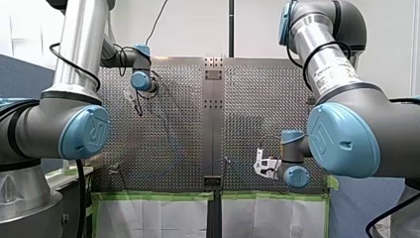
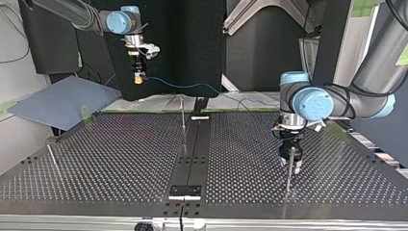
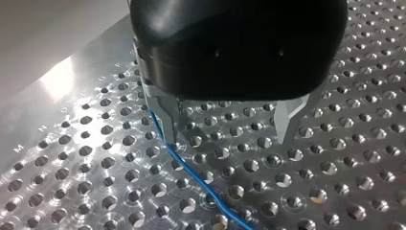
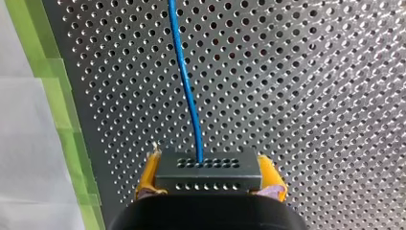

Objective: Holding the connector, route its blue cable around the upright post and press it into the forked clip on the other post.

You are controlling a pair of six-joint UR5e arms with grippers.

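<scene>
My yellow-padded right gripper is clamped on both sides of a dark connector. Its blue cable leads away over the perforated table. In the top view this gripper hangs high at the far left. My left gripper holds its metal jaws wide, low at the right by a thin upright post. The cable passes just beside one finger.

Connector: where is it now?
The connector is clamped between the yellow pads of my right gripper; in the top view it hangs at the left, above the table's far edge.
</scene>
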